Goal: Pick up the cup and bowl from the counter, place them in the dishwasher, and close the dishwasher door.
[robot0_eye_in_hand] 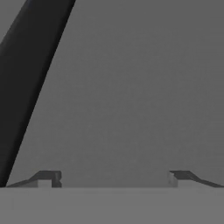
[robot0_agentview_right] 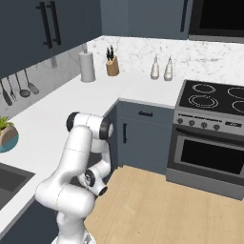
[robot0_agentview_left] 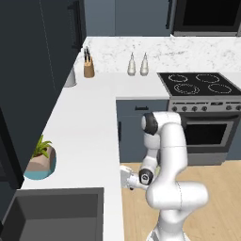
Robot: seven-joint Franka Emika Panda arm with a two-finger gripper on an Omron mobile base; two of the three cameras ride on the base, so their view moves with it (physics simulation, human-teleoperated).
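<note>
White arm [robot0_agentview_left: 164,155] folded tightly, elbow raised, forearm angled down, wrist low at its left side, gripper [robot0_eye_in_hand: 113,178] with fingertips [robot0_eye_in_hand: 56,178] spread wide apart

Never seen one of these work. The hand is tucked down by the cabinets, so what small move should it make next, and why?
Probably press forward: the open gripper faces a flat grey panel close ahead, below the counter, and holds nothing.

The counter [robot0_agentview_left: 89,136] at centre left is smooth matt white, its backsplash [robot0_agentview_left: 183,54] veined marble. The floor [robot0_agentview_right: 162,209] at lower right is pale wood; the oven [robot0_agentview_right: 209,147] brushed steel under a glossy black cooktop [robot0_agentview_left: 200,84].
</note>
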